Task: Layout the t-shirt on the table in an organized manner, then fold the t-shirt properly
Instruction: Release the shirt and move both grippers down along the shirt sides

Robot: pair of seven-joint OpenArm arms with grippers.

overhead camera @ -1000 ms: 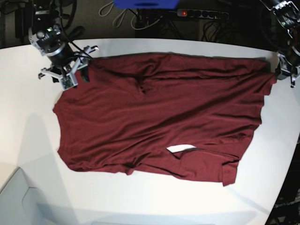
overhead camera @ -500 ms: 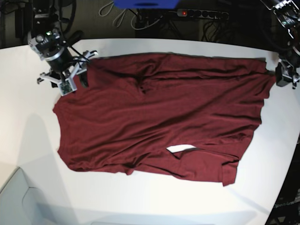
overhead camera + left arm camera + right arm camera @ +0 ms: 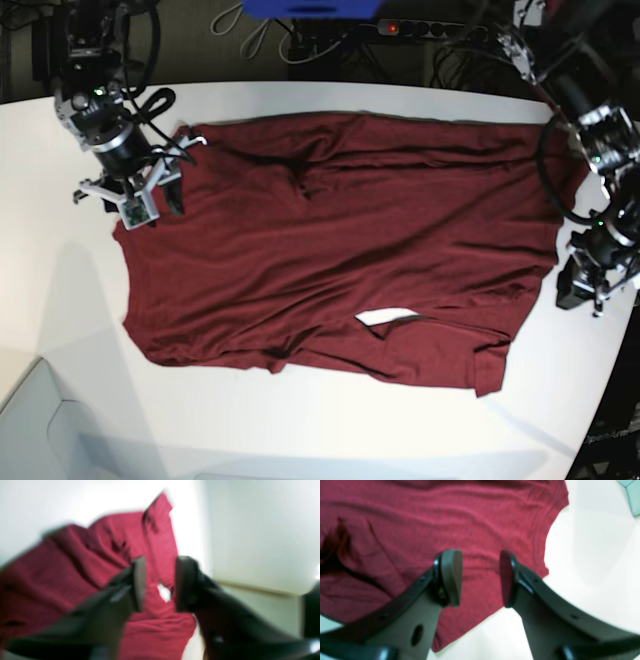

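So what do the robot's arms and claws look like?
Each claw has two dark curved fingers with flat grey pads. The right gripper has a shiny silver wrist and pale bracket parts; the left gripper looks blacker. Black cables loop along both arms.

Behind far edge — power strip [image 3: 425, 29], red light; blue object [image 3: 312, 8].

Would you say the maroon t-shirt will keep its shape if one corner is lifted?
Probably not: the t-shirt lies in soft wrinkles and folds, so it looks floppy and would likely drape. On the smooth table it may well slide when pulled.
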